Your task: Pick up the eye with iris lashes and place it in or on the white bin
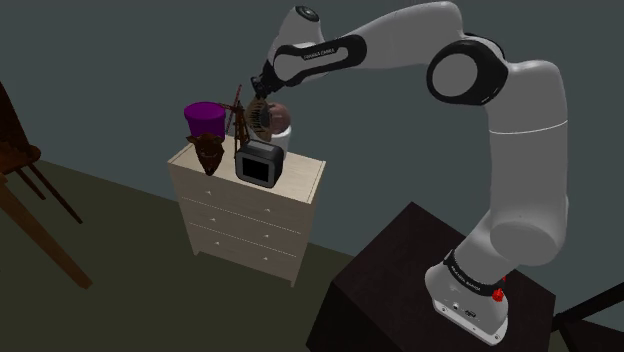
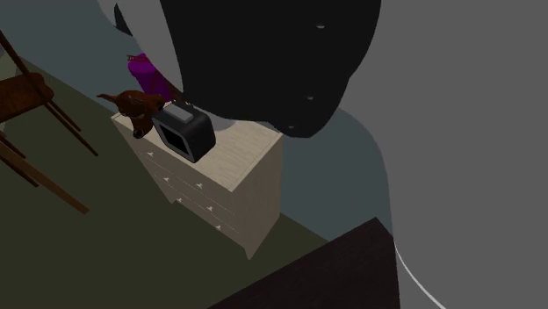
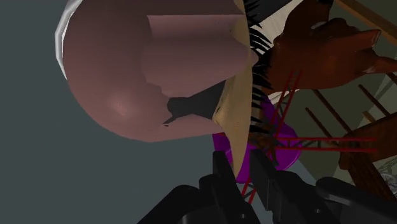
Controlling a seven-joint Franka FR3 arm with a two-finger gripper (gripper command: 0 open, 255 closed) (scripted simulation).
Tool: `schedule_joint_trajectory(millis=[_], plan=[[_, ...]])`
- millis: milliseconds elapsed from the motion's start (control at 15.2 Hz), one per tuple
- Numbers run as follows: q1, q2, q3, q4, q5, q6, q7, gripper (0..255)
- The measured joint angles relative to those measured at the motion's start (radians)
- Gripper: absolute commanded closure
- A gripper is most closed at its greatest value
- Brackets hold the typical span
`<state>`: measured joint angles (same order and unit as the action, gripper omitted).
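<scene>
The eye [image 1: 272,117] is a pinkish rounded body with a tan rim and black lashes. It hangs from my gripper [image 1: 262,98] just over the white bin [image 1: 286,143] at the back of the dresser top. I cannot tell whether it touches the bin. In the wrist view the black fingers [image 3: 222,175] are shut on the eye's thin tan rim, my gripper [image 3: 245,159] just under the pink body [image 3: 127,70]. A white edge, the bin's rim [image 3: 61,32], curves round the far side of the pink body.
The pale dresser [image 1: 300,175] also carries a dark box with a screen-like face [image 1: 260,163], a brown mask [image 1: 209,153], a purple pot [image 1: 205,115] and a thin red lattice tower [image 1: 238,115], all close to the bin. A wooden chair [image 1: 25,180] stands at the shoulder view's left.
</scene>
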<state>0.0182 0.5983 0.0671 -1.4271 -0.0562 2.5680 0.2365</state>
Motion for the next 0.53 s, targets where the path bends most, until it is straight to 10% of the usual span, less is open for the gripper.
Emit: schedule_joint_trajectory(millis=[198, 264, 528], plan=[[-0.002, -0.012, -0.004, -0.022, 0.003, 0.007, -0.005, 255], [0.004, -0.002, -0.008, -0.022, 0.000, 0.037, 0.001, 0], [0.018, -0.011, -0.012, 0.020, -0.004, -0.231, 0.013, 0]])
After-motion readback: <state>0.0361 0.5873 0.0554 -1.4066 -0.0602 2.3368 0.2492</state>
